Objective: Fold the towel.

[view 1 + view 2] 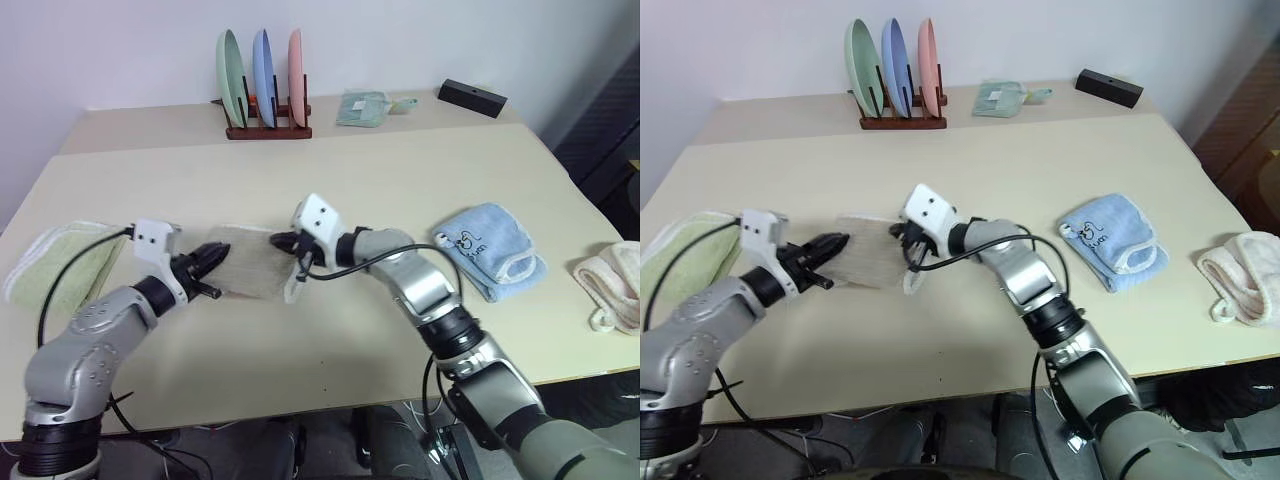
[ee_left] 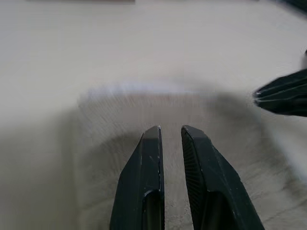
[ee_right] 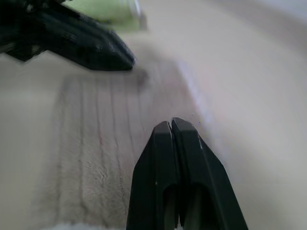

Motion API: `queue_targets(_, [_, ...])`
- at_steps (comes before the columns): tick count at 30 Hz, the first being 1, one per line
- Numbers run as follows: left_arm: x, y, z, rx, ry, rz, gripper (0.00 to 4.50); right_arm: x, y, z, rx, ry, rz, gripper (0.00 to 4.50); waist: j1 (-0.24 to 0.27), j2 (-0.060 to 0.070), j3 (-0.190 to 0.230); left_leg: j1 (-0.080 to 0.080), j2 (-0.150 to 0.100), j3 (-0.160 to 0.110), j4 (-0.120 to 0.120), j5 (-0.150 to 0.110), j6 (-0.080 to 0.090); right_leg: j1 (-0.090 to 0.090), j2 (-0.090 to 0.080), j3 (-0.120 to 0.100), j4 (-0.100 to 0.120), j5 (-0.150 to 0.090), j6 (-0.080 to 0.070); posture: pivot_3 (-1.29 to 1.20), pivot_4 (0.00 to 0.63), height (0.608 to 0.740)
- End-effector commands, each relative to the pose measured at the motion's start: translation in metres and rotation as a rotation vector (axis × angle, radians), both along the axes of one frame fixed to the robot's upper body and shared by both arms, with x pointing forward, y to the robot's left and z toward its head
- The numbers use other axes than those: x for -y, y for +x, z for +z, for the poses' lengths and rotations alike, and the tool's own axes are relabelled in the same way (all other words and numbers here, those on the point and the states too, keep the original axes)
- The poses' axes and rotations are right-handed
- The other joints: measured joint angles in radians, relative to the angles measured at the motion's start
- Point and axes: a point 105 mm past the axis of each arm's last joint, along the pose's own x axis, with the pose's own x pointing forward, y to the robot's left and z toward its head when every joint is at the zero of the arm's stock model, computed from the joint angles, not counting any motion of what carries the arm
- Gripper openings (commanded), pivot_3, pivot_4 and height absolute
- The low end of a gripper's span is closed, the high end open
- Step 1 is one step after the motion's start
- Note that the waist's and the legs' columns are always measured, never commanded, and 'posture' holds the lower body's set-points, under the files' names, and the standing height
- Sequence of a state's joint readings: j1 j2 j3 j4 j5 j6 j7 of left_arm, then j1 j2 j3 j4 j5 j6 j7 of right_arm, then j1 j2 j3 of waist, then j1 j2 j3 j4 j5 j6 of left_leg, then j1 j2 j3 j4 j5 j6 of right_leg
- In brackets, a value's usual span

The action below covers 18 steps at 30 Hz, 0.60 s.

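The two eye views look forward and down from the head over the desk [image 1: 400, 180], taking in both arms, with the plate rack [image 1: 267, 128] at the far edge. They share nearly the whole scene, the right eye set slightly aside. Each wrist view sits low and very close, looking along its own fingers at the towel [image 2: 144, 110] lying well this side of the rack. Each seems to catch the other gripper's dark tips across the towel.

A beige ribbed towel [image 1: 250, 260], a light green towel [image 1: 55, 265], a light blue cloth [image 1: 490, 250]; green, blue and pink plates [image 1: 262, 65].
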State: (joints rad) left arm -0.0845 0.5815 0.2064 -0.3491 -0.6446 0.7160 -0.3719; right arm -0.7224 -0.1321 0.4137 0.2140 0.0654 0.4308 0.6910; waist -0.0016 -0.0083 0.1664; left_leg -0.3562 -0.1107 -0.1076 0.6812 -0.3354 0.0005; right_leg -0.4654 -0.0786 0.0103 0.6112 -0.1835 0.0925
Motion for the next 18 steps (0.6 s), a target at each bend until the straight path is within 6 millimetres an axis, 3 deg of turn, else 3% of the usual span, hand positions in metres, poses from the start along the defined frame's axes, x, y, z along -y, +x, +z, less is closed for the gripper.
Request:
queue_targets(1, [-0.004,0.0,-0.017,-0.011,0.069,0.003,0.65,-0.002,0.004,-0.018,-0.018,-0.044,-0.03,0.0,-0.007,0.0,0.0,0.0,0.0,0.0,0.0,0.0,0.0,0.0,0.0,0.0,0.0,0.0,0.0,0.0,0.15,0.733])
queue_targets(3, [-0.006,-0.001,-0.025,-0.026,0.084,0.009,0.65,-0.001,-0.001,-0.031,-0.042,-0.079,-0.014,0.0,-0.009,0.0,0.0,0.0,0.0,0.0,0.0,0.0,0.0,0.0,0.0,0.0,0.0,0.0,0.0,0.0,0.15,0.733])
queue_targets(7, [-0.011,-0.003,-0.034,-0.04,0.084,0.025,0.65,0.003,-0.003,-0.038,-0.024,-0.099,-0.014,0.0,-0.012,0.001,-0.001,0.001,0.0,0.0,0.0,0.0,0.0,0.001,0.0,0.0,0.0,0.0,0.0,0.0,0.15,0.733])
queue_targets(12, [-0.016,-0.005,-0.025,0.001,0.022,0.035,0.65,0.005,-0.002,-0.014,0.027,0.0,0.0,0.0,-0.013,0.001,-0.001,0.001,0.0,0.0,0.0,0.0,0.0,0.001,0.0,0.0,0.0,0.0,0.0,0.0,0.15,0.733])
queue_targets(15, [-0.029,-0.005,-0.001,0.073,-0.062,0.076,0.61,0.011,-0.009,0.009,0.059,0.052,0.042,0.87,-0.012,0.001,-0.001,0.0,0.0,0.0,0.0,0.0,0.0,0.0,0.0,0.0,0.0,0.0,0.0,0.0,0.15,0.733])
queue_targets(18, [-0.042,-0.009,0.021,0.164,-0.058,0.114,0.61,0.027,-0.014,0.024,-0.062,0.141,0.014,2.37,-0.012,0.001,-0.001,0.0,0.0,0.0,0.0,0.0,0.0,0.0,0.0,0.0,0.0,0.0,0.0,0.0,0.15,0.733])
